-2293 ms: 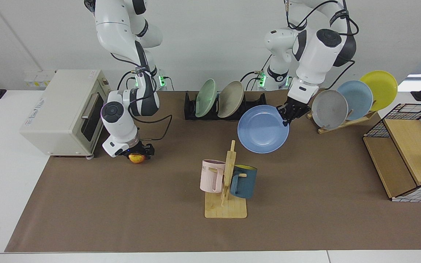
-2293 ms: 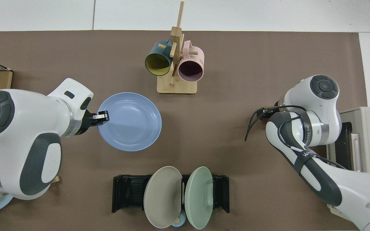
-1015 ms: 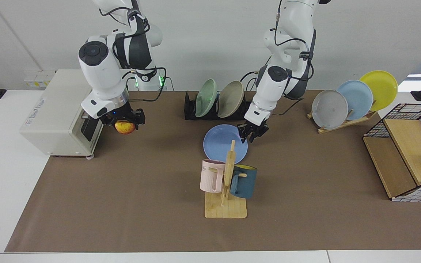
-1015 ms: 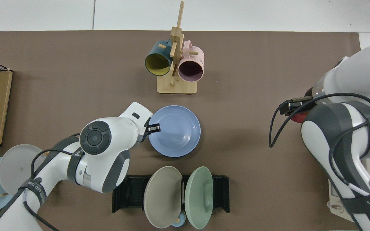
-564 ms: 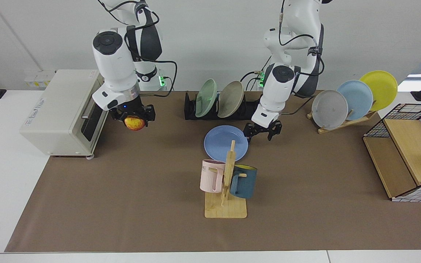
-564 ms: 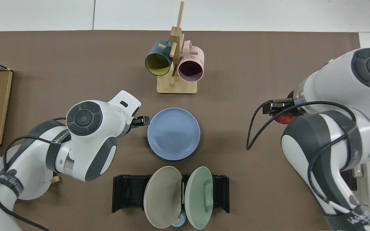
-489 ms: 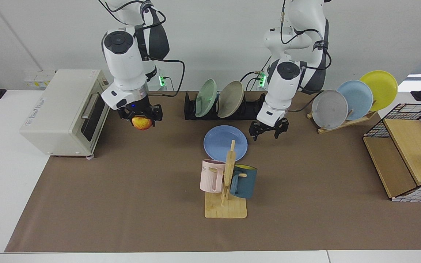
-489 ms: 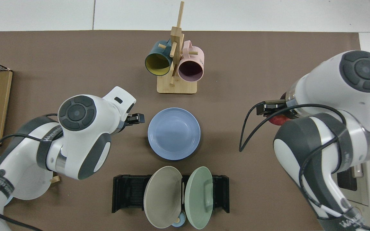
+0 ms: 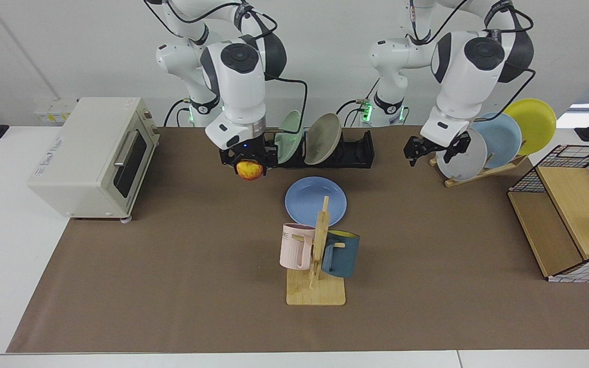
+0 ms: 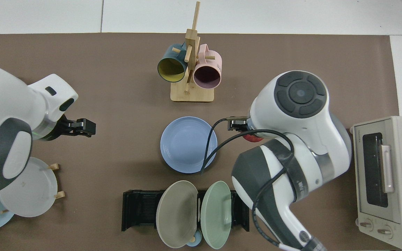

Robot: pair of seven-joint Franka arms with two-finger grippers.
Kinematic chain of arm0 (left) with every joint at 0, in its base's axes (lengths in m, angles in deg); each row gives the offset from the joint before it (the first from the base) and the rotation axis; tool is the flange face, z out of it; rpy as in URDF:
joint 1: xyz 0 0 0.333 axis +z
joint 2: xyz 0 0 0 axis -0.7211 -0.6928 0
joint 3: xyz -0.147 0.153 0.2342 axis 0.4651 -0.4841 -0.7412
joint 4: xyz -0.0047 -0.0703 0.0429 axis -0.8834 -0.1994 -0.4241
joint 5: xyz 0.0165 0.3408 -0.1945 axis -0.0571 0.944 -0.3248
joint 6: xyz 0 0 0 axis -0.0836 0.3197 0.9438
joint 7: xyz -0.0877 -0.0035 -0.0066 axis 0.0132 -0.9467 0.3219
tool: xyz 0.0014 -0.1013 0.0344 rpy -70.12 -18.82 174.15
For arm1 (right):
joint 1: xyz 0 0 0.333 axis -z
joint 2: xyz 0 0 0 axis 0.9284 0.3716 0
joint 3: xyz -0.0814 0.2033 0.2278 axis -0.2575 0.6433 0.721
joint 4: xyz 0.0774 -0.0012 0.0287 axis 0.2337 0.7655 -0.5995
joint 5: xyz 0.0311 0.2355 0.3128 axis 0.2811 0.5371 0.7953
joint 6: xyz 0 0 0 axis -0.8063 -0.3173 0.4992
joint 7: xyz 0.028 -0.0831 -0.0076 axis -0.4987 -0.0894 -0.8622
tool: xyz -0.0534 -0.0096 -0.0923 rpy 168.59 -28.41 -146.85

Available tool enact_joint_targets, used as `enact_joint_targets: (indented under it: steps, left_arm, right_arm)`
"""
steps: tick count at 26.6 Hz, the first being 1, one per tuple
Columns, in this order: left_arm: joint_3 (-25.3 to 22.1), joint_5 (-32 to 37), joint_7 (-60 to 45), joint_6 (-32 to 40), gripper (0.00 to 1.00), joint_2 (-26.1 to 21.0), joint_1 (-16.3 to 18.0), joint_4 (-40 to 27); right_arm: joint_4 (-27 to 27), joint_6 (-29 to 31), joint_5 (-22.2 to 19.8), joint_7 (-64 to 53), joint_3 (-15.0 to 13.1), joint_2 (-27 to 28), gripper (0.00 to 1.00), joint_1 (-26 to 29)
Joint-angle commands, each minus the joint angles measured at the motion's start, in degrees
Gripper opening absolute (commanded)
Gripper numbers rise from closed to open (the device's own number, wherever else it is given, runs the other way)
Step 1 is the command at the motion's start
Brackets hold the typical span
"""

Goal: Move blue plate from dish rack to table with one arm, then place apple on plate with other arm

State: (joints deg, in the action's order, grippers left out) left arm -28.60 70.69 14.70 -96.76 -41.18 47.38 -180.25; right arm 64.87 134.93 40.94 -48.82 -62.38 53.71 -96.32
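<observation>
Apple (image 9: 250, 170) hangs in the right gripper (image 9: 249, 162), clamped between the two fingers, above the table (image 9: 172, 266) and just beside the blue plate (image 9: 315, 200), not yet over it; this is the facing view. The plate lies flat on the mat, in front of the dish rack (image 9: 356, 151). The left gripper (image 9: 433, 147) is drawing back with its jaws apart and empty, well away near the wooden plate stand (image 9: 483, 171).

From the top view, the apple (image 10: 253, 138) shows only as a red sliver under the right arm's wrist, close to the rim of the plate (image 10: 187, 144). I judge the apple to be firm, round and smooth (so it may roll); a low release over the plate centre seems best.
</observation>
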Motion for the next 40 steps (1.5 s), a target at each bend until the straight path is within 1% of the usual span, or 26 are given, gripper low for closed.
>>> enact_joint_targets:
  steps: [1,4,6,8,13,19,23,25,31,36,37,38,39,40]
  left_arm:
    - [-3.5,-0.9,6.4,4.0,1.00,2.6,0.0,1.5]
    - [-6.3,-2.2,8.7,4.9,1.00,4.5,0.0,1.3]
    - [-7.8,-4.8,9.6,4.5,1.00,5.3,0.1,1.1]
    - [-8.4,-6.5,9.7,3.6,1.00,5.3,0.1,1.1]
    - [-8.3,-6.6,9.1,1.0,1.00,5.2,-0.4,1.0]
    - [-8.3,-6.6,9.1,0.0,1.00,4.9,-0.6,1.0]
    - [-8.1,-6.2,9.1,-0.1,1.00,4.8,-0.7,1.0]
    - [-8.0,-6.2,9.0,0.0,1.00,4.7,-0.7,1.0]
    - [-7.9,-6.2,8.9,-0.1,1.00,4.6,-0.8,0.9]
    - [-7.8,-6.1,8.8,-0.1,1.00,4.5,-0.8,0.9]
    - [-7.8,-6.2,8.8,-0.1,1.00,4.5,-0.8,0.9]
    - [-7.8,-6.1,8.8,-0.1,1.00,4.5,-0.8,0.9]
    - [-7.7,-6.1,8.8,-0.1,1.00,4.5,-0.8,0.9]
    - [-7.7,-6.1,8.8,-0.1,1.00,4.5,-0.8,0.9]
  right_arm:
    - [-3.1,1.3,0.5,4.3,-0.2,4.4,0.00,-2.9]
    - [-3.3,3.8,0.6,7.6,-0.2,6.5,0.00,-4.7]
    - [-3.6,5.7,0.6,10.6,-0.3,8.2,0.00,-6.0]
    - [-5.3,6.5,0.5,13.1,-0.3,10.7,0.00,-7.6]
    - [-9.9,7.5,0.5,17.9,-0.3,17.1,0.00,-10.4]
    - [-9.7,10.8,1.0,19.9,-0.2,19.9,0.00,-12.5]
    - [-9.4,14.7,1.1,21.4,-0.2,22.3,0.00,-13.6]
    - [-9.1,15.5,1.2,21.5,-0.2,22.9,0.00,-13.8]
    - [-7.0,16.1,1.4,21.5,-0.2,23.6,0.00,-14.2]
    - [-6.9,15.6,1.4,21.3,-0.2,23.6,0.00,-14.2]
    - [-6.9,15.5,1.4,21.4,-0.2,23.6,0.08,-14.2]
    - [-6.9,15.5,1.4,21.4,-0.2,23.6,0.49,-14.2]
    - [-6.9,15.4,1.4,21.5,-0.2,23.6,0.98,-14.2]
    - [-6.9,15.0,1.5,21.3,-0.2,23.4,1.00,-14.2]
